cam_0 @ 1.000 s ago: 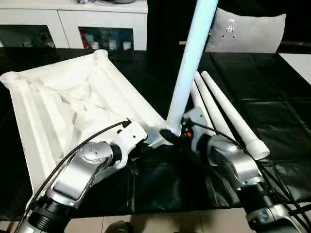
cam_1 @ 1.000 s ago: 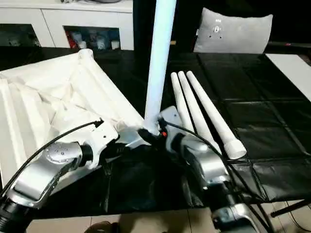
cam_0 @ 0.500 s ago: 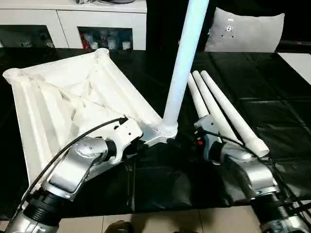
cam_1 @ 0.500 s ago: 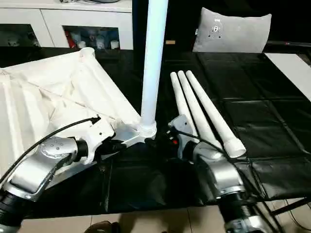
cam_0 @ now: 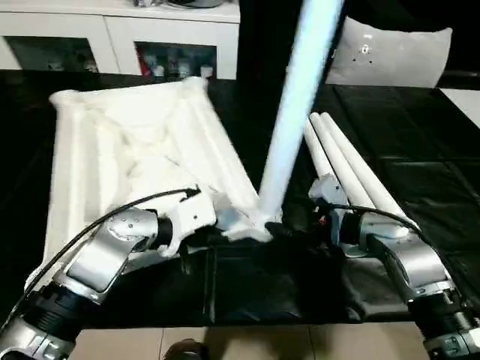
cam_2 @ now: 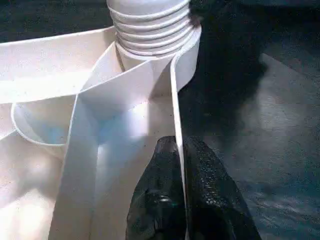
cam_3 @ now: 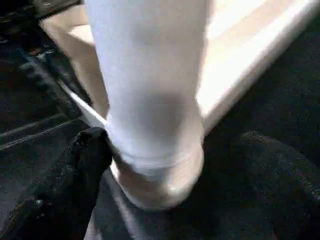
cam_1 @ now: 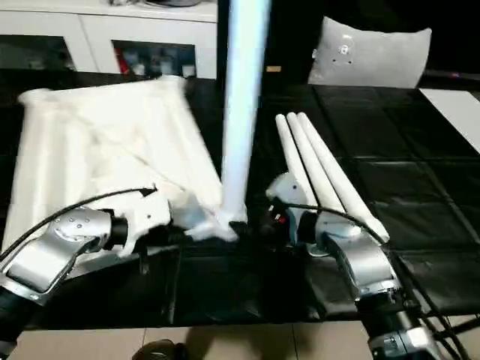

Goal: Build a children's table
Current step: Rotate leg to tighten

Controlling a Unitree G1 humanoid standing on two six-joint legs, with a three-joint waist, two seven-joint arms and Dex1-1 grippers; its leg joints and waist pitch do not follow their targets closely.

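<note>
Since a second ago my right hand [cam_0: 289,231] has let go of the upright leg [cam_0: 296,112] and spread its fingers wide, and the tabletop [cam_0: 135,150] has swung round on the counter [cam_0: 420,142], its far edge now running more squarely across in front of me.

From my head, I count one tabletop, lying underside up just ahead of my left hand [cam_0: 219,225], and four legs. One leg stands in the tabletop's near corner socket, right between my two hands, leaning a little. The other three legs [cam_0: 349,169] lie side by side on the black counter, just beyond my right hand and touching one another. Farther off stand a white cabinet [cam_0: 120,34] and a grey cushion [cam_0: 390,56].

From my left wrist, my left hand [cam_2: 179,165] is clenched on the tabletop's thin rim wall [cam_2: 176,107], one black finger [cam_2: 155,200] on each side of it. Straight ahead of the fingertips the ribbed foot of the standing leg [cam_2: 150,25] sits in the round socket. Ribs [cam_2: 82,165] of the underside run off beside my hand.

From my right wrist, the standing leg [cam_3: 150,75] rises directly in front of my hand. My right hand's fingers are released and spread to either side of the leg; one dark finger [cam_3: 65,185] lies just beside its foot, and whether it touches I cannot tell. Past the leg runs the tabletop's pale edge [cam_3: 255,65].
</note>
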